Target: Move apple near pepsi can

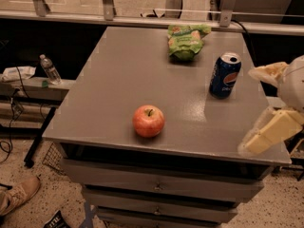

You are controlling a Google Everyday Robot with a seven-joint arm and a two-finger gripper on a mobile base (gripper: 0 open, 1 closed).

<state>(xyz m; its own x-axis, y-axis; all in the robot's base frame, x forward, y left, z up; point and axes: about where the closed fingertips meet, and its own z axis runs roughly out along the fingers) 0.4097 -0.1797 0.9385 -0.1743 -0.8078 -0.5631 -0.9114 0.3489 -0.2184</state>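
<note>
The Pepsi can (225,76) shows its red, white and blue logo and stands upright on the right side of the table (118,80). The print on the green snack bag (186,42) is too blurred to read. The gripper (251,111) hangs at the table's right edge, its two pale fingers spread apart and holding nothing. The apple (148,120) sits near the front edge, well apart from the can.
</note>
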